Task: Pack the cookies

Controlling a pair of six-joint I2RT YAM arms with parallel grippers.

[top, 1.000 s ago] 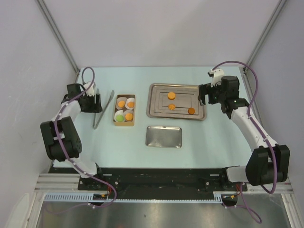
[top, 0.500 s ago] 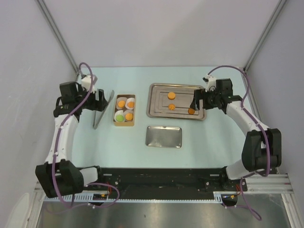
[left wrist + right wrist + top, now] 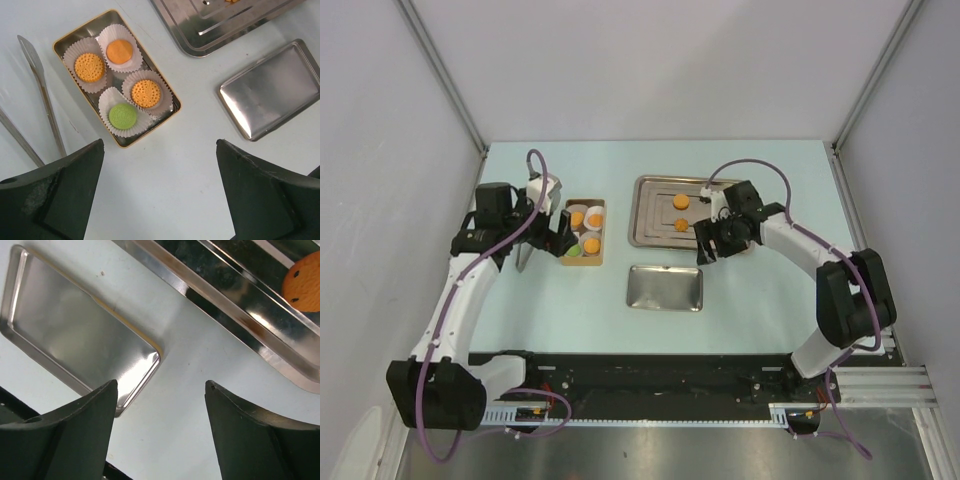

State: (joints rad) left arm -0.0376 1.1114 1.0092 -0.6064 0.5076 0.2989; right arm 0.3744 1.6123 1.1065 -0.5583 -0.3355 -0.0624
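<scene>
Both pairs of jaws stand released, with nothing between them. The left gripper [image 3: 160,165] hung at the far left a second ago, beyond the long metal tongs [image 3: 42,95]. It has swung inward across them and now hovers at the near left corner of the shallow gold-rimmed rectangular tin [image 3: 162,114].

The tin's four white pleated paper cups [image 3: 80,47] each hold a biscuit: three orange cookies [image 3: 145,93] and one green cookie [image 3: 122,115]. With every cup filled, the tin looks fully packed.

The small rectangular steel lid [image 3: 272,95] lies to the right, apart from the tin and just in front of the large steel tray [image 3: 650,210]. Two loose orange cookies [image 3: 681,201] show on the tray from above. A third lay by the tray's near right corner a second ago, and the right arm now covers that spot. The right wrist view catches one orange disc on the tray, but I cannot tell which it is.

The right gripper [image 3: 160,395] has crossed from beyond the tray's right edge to its near rim. It is over the pale green table [image 3: 200,370] between the tray and the lid. Both arms have closed in, so fitting the lid seems the likely next step.
</scene>
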